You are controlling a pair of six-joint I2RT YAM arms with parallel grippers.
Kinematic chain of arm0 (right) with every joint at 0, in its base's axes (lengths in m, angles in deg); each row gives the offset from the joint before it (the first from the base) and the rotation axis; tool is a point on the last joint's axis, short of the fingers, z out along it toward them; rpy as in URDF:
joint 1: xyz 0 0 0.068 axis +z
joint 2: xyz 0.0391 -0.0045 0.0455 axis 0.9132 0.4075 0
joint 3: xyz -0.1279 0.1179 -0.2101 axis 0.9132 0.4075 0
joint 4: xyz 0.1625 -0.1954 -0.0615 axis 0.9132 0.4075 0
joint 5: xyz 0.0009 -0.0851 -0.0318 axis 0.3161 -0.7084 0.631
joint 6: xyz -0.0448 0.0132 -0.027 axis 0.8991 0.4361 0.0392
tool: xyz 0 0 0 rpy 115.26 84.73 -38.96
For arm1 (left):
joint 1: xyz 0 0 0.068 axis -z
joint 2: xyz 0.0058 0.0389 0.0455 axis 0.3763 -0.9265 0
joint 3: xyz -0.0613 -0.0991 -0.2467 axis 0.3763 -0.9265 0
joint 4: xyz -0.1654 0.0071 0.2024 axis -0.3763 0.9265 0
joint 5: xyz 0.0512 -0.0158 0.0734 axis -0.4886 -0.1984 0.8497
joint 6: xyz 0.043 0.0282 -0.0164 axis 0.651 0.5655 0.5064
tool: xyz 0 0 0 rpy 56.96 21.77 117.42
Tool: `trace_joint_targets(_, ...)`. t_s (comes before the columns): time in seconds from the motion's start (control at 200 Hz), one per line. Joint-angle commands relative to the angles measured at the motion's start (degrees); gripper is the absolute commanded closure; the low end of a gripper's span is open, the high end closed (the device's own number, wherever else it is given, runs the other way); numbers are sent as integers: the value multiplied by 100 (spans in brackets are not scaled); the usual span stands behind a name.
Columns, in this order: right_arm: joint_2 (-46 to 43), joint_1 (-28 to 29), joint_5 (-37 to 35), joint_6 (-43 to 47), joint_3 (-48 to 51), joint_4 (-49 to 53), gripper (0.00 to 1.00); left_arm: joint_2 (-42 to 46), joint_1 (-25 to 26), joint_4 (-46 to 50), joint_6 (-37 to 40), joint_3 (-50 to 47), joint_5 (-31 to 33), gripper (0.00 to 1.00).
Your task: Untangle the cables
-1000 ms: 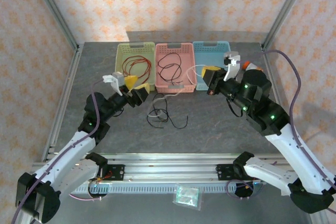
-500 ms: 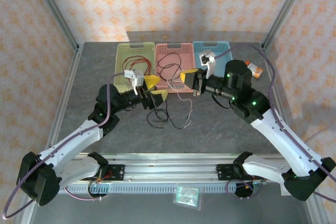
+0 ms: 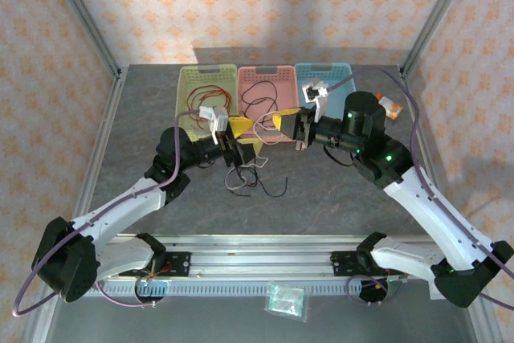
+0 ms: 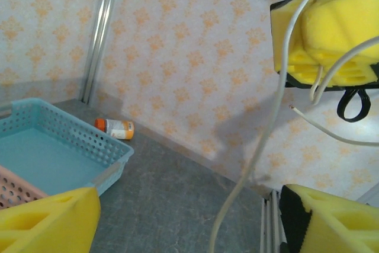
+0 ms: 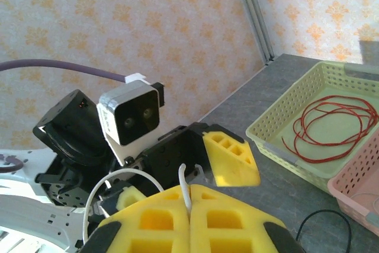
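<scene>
The white cable (image 4: 280,87) hangs from the right gripper (image 5: 189,202), whose yellow foam pads are pressed fully together on it, with a short white end standing up out of the seam; from there, in the left wrist view, its long axis runs steeply down and a little to the left, and it passes between the two pads of the left gripper (image 3: 242,139) without touching either; these jaws stand wide apart and hold nothing; a second short end with a bare tip points sideways just below the closed pads; the lower part of the strand is cut off by the edge of that view; seen from above, it reaches the grey, stone-like table (image 3: 337,190) under the left gripper and lies there in a small heap with a black cable (image 3: 271,192); the gripper covers part of this heap, so I cannot tell which strand lies over which; a red cable (image 5: 331,124) lies in loose round loops in the green basket (image 5: 278,108), and a second black cable (image 3: 259,104) is looped in the pink basket (image 3: 269,70) beside it; the blue basket (image 4: 71,131) is next in the row; all three are plastic with perforated walls; the pads are foam blocks with square hollows; a small bottle (image 4: 115,127) with an orange cap lies on its side beyond the blue basket, near the wall.
</scene>
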Motion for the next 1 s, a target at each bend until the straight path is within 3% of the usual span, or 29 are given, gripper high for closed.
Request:
trace_joint_targets(0.0,-2,20,229,-99,-208,-347,100,-79,57,-546,-114,140,-234,29)
trace_joint_targets(0.115,-66,18,99,-72,-177,-301,100,-104,57,-558,-90,117,-143,54)
trace_joint_targets(0.27,-192,27,-684,178,-151,188,100,60,59,-270,158,83,244,100)
trace_joint_targets(0.37,-323,27,-1209,316,16,416,100,242,52,-40,329,77,566,100)
trace_joint_targets(0.586,-676,27,-3011,250,480,553,75,510,51,453,538,229,817,100)
trace_joint_targets(0.731,-799,26,-3707,133,608,619,70,610,48,675,639,287,872,100)
trace_joint_targets(0.826,-924,27,-3671,31,712,464,66,653,54,814,713,322,932,100)
trace_joint_targets(0.996,-1015,-8,-2734,-101,872,4,57,679,49,956,792,435,980,100)
